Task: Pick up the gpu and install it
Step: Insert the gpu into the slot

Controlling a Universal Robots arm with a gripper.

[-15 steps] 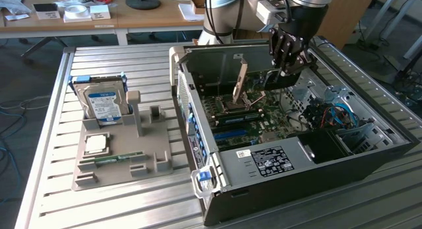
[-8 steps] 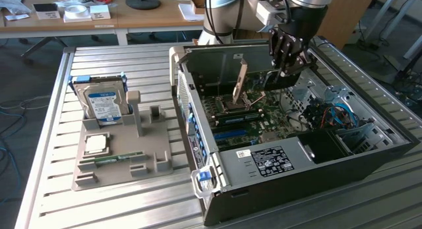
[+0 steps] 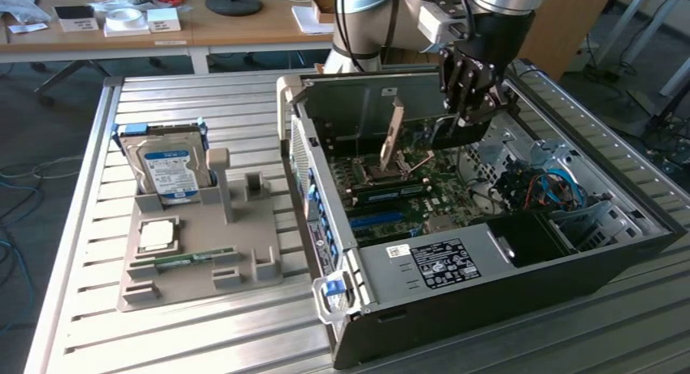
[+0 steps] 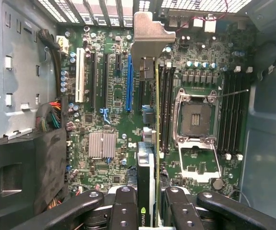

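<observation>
My gripper (image 3: pixel 470 115) is shut on the gpu (image 3: pixel 453 133), a dark thin card, and holds it inside the open computer case (image 3: pixel 323 253), over the motherboard (image 3: pixel 405 192). In the wrist view the gpu (image 4: pixel 150 143) appears edge-on between my two fingers (image 4: pixel 123 208), with its silvery bracket (image 4: pixel 150 33) at the far end toward the case's rear slots. The card hangs above the board near the blue slot (image 4: pixel 129 84) and the black slots beside it. Whether its edge touches a slot is hidden.
On the exterior view's left, a grey holder tray (image 3: pixel 258 265) carries an upright hard drive (image 3: pixel 170 168), a green memory stick (image 3: pixel 194 257) and a small square chip (image 3: pixel 157 235). Inside the case are a CPU socket (image 4: pixel 195 120), a heatsink (image 4: pixel 102 145), a power supply (image 3: pixel 437 261) and blue cables (image 3: pixel 544 188).
</observation>
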